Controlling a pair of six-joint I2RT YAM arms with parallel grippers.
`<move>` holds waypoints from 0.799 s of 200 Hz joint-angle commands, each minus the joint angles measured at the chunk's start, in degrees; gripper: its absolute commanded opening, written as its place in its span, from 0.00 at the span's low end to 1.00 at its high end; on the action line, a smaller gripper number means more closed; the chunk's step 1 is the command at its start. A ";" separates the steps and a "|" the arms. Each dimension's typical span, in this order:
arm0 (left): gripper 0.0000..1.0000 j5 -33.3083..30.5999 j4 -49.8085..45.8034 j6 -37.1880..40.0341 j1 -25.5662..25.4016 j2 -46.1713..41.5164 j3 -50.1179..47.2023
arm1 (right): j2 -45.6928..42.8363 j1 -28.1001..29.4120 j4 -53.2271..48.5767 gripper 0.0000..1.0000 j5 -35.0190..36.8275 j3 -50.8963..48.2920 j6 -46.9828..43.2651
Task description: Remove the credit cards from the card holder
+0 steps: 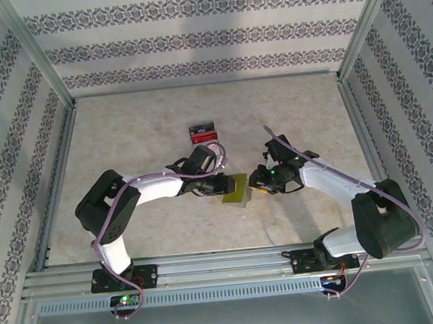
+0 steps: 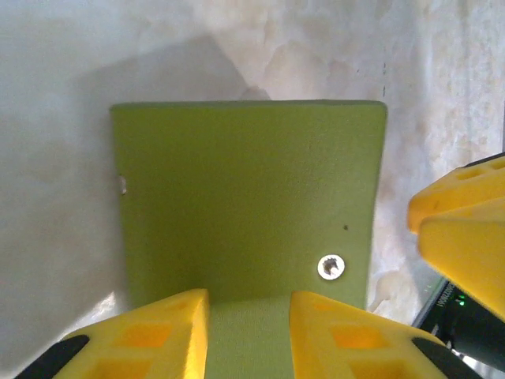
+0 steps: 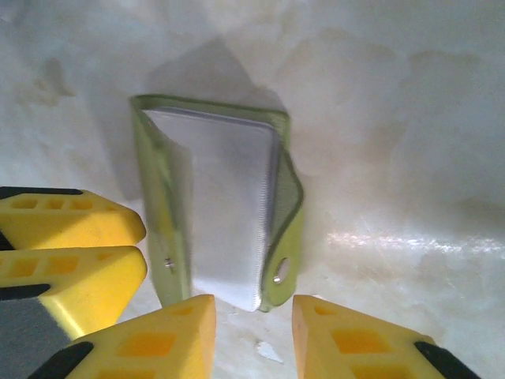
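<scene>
You are in a robotics lab test cell: an aluminium-profile frame [image 1: 35, 49], patterned wall panels [image 1: 190, 39], a stone-look tabletop [image 1: 137, 123], and a left arm [image 1: 152, 189] and right arm [image 1: 338, 184] bolted to the front rail [image 1: 226, 267].

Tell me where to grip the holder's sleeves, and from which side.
Probably the near edge of the pale sleeves, approached from the right gripper: the holder is spread open toward it, leaving that edge bare at its fingertips.
</scene>
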 commanded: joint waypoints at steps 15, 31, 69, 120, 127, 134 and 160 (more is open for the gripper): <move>0.37 -7.97 -3.88 2.90 1.49 -8.34 -2.90 | -4.84 -3.31 -1.06 0.34 0.42 -0.66 -2.16; 0.40 -10.25 -3.94 2.90 2.57 -11.60 -4.85 | -5.16 -4.13 -1.78 0.35 -0.26 -0.64 -3.50; 0.48 -13.36 -4.42 3.24 5.27 -18.75 -9.11 | -5.30 -4.56 0.28 0.37 -3.15 -1.89 -3.83; 0.62 -24.08 -6.23 5.87 7.88 -30.66 -15.51 | -10.05 -8.77 1.82 0.47 -2.76 -4.53 -4.80; 0.65 -26.01 -6.37 6.46 8.34 -32.81 -16.95 | -11.63 -9.77 1.64 0.48 -2.15 -4.99 -5.41; 0.68 -27.88 -6.41 6.83 8.87 -35.09 -18.16 | -13.08 -10.71 1.39 0.50 -1.65 -5.33 -6.01; 0.81 -32.99 -5.66 8.58 12.43 -44.36 -24.11 | -19.55 -15.28 0.07 0.57 1.81 -6.58 -8.86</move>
